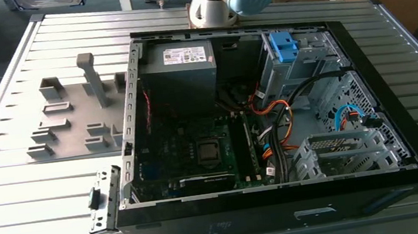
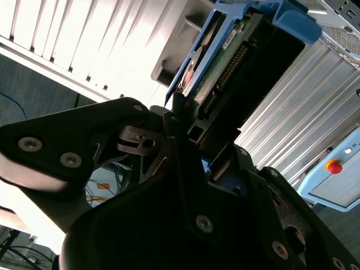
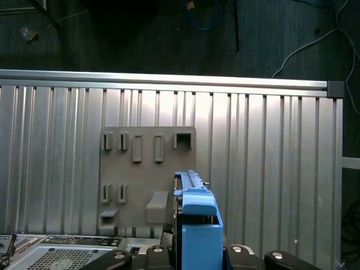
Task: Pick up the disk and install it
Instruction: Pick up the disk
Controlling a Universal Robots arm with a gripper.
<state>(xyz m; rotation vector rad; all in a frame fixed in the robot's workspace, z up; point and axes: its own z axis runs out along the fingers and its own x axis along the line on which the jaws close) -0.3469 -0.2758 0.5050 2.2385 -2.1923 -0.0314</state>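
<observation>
Blue-framed, holds the disk (image 2: pixel 236 56) pinched at its near end in the closed gripper (image 2: pixel 188 124) (long axis running straight out from the jaws), hangs it above the grey fixture plate (image 3: pixel 147 166), near the open case (image 3: pixel 62 253).

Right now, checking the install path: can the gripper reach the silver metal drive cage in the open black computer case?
Probably yes: the black computer case lies open-sided and the drive cage is uncovered, black cables beside it. The gripper is shut on the blue-framed silver disk.
</observation>
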